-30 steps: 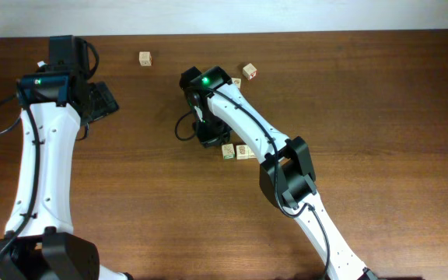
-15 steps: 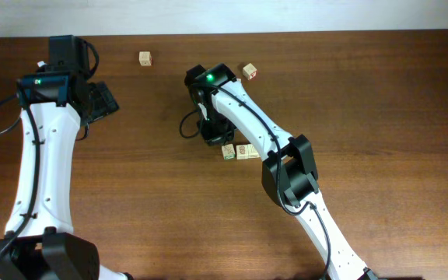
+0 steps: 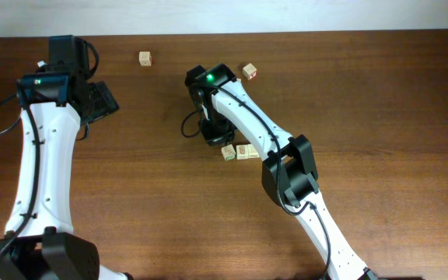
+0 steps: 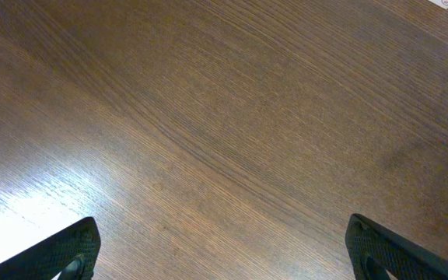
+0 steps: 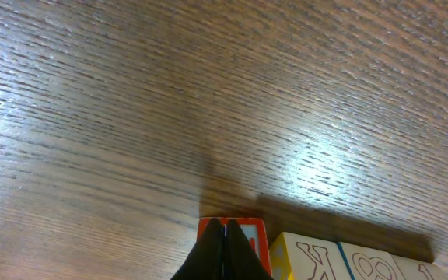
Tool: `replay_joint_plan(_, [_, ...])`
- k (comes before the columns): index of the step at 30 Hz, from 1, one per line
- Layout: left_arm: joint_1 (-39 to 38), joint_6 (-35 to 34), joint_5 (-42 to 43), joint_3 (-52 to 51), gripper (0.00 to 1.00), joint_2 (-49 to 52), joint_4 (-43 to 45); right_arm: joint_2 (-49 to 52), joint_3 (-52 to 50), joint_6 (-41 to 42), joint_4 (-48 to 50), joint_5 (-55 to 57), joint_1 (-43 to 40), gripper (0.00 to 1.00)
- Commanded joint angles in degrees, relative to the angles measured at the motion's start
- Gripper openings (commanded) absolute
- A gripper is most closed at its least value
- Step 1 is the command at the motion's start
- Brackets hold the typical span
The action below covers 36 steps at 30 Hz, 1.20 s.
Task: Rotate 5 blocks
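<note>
the right hand (image 5: pixel 225 232) is pressed together with nothing between its fingers. its tips point down over a red-edged block (image 5: pixel 253 232), and whether they touch it cannot be told. this block sits at the left end of a short row of blocks (image 3: pixel 246 151).

in the right wrist view a yellow-edged block (image 5: pixel 306 258) printed with a k stands just right of the red-edged one, touching it. next along is a blue-edged block (image 5: pixel 372 268) with a looping figure. both are cut off by the lower edge of that view.

from overhead the row lies near the middle of the bench (image 3: pixel 379 117), side by side from left to right. it sits just on the near side of the right arm's wrist, which hides the row's right end.

a block with a red mark (image 3: pixel 250 71) sits apart, farther back, just right of the right arm's far end. a pale block (image 3: pixel 145 58) stands alone near the far edge, left of centre and well apart from both arms.

the left hand (image 3: pixel 102 99) is spread wide and holds nothing, over bare wood at the far left of the bench. in its own wrist view only the two fingertips (image 4: pixel 68 250) show, at the lower corners, with wood grain between them.
</note>
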Motion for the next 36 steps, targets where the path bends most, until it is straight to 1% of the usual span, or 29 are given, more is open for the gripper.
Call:
replay_joint_plan(1, [0.0,-0.7,-0.8,0.8,0.99,0.1,-0.1,-1.3,-0.3,2.2,0.0,1.4,-0.9,0.04])
replay_joint_plan(4, [0.0,-0.7,-0.8,0.8,0.99,0.1,-0.1,-1.3,-0.3,3.7,-0.1,1.4,-1.4,0.04])
replay_joint_plan(14, [0.0,-0.7,-0.8,0.8,0.99,0.1,-0.1,-1.3,-0.3,4.9,-1.3,1.4,-2.6,0.04])
replay_joint_plan(18, [0.0,-0.7,-0.8,0.8,0.99,0.1,-0.1,-1.4,1.0,-1.8,0.9,1.4,-2.6,0.04])
replay_joint_plan(21, [0.0,-0.7,-0.8,0.8,0.99,0.1,-0.1,-1.4,3.4,-5.0,1.7,1.2,-2.5,0.04])
replay_joint_plan(26, [0.0,-0.7,-0.8,0.8,0.99,0.1,-0.1,-1.4,5.2,-13.3,1.4,-5.4,-0.9,0.04])
replay_joint_plan(29, [0.0,-0.7,-0.8,0.8,0.99,0.1,0.0,-1.4,5.2,-16.1,-0.2,-7.9,1.0,0.04])
replay_joint_plan(32, [0.0,-0.7,-0.8,0.8,0.99,0.1,-0.1,-1.3,5.2,-15.3,-2.3,-7.5,2.7,0.04])
replay_joint_plan(34, [0.0,-0.7,-0.8,0.8,0.99,0.1,-0.1,-1.3,4.6,-10.5,-2.4,-5.1,2.7,0.04])
replay_joint_plan(36, [0.0,-0.7,-0.8,0.8,0.99,0.1,-0.1,-1.3,3.8,-8.2,-2.4,-4.1,2.7,0.04])
